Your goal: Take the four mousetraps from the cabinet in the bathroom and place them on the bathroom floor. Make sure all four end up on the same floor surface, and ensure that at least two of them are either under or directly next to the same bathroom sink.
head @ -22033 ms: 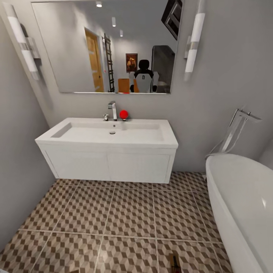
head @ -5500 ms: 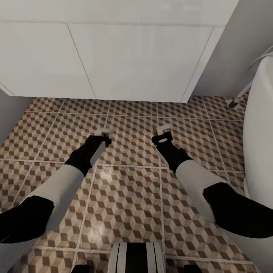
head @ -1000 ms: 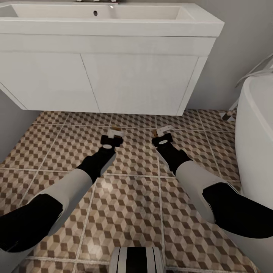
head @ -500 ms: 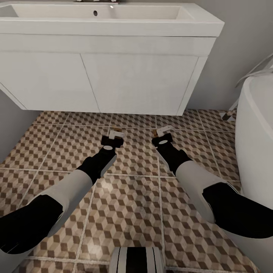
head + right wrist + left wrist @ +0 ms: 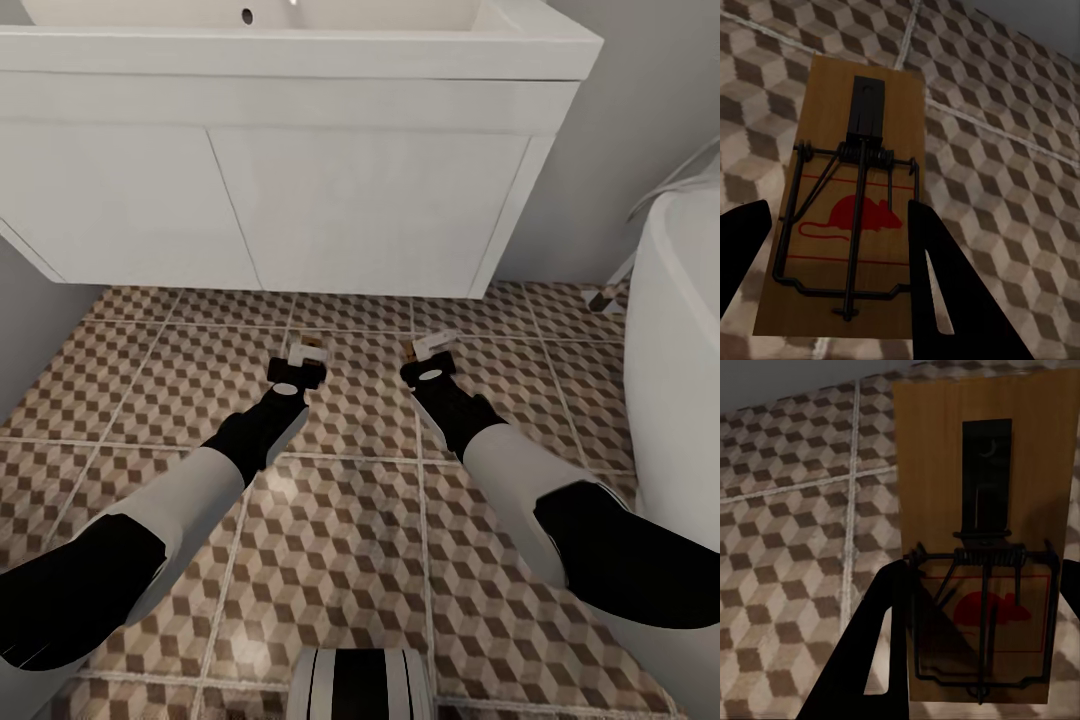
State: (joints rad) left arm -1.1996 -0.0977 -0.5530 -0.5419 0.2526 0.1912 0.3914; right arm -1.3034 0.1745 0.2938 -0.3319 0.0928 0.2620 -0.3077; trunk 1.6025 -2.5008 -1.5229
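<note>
Both arms reach down over the cube-patterned bathroom floor (image 5: pixel 350 560) in front of the white sink (image 5: pixel 300 60). My left gripper (image 5: pixel 303 353) is shut on a brown wooden mousetrap (image 5: pixel 314 351). The left wrist view shows this mousetrap (image 5: pixel 982 510) close up, with its wire spring and red mouse print, and one dark finger (image 5: pixel 870 660) on its edge. My right gripper (image 5: pixel 431 346) is shut on another mousetrap (image 5: pixel 408 350). That mousetrap (image 5: pixel 855 210) sits between two dark fingers (image 5: pixel 937 285) well above the tiles. The cabinet is out of view.
The sink's boxy vanity hangs off the floor straight ahead, with a gap beneath it. A white bathtub (image 5: pixel 680 350) stands close on the right, its tap stand's foot (image 5: pixel 605 298) behind it. A grey wall (image 5: pixel 30 320) closes the left. My base (image 5: pixel 360 685) is below.
The whole picture has shifted a little, so the camera moved: the sink sits higher and nearer in the frame. Both grippers keep their mousetraps and stay almost where they were.
</note>
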